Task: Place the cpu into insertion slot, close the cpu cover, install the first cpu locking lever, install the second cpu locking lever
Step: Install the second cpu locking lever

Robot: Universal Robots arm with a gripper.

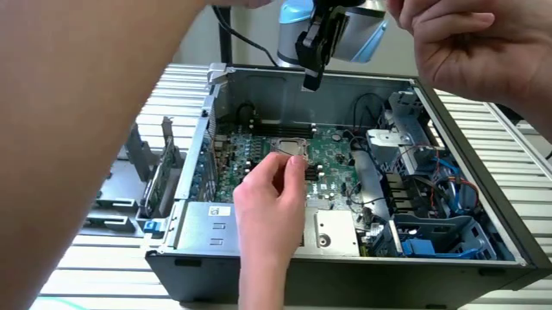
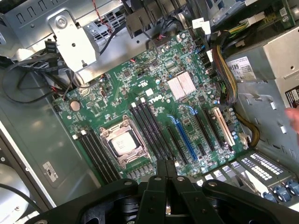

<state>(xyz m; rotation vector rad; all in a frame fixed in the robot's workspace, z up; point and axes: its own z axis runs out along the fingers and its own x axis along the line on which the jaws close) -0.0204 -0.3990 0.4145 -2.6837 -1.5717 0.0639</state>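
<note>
CPU [image 2: 123, 143] lies flat in the insertion slot [image 2: 106, 136] on the green board [image 2: 154, 100], with the silvery cpu cover [image 2: 136, 150] seemingly down around it; whether either lever is latched, I cannot tell. A person's hand [image 1: 274, 177] reaches into the open case [image 1: 345, 271] with fingertips right at the socket, and a second hand [image 1: 466, 45] is up beside the arm's wrist. My gripper [image 2: 166, 170] hangs well above the board, fingers pressed together on nothing, parked high, I judge, to leave that hand room.
</note>
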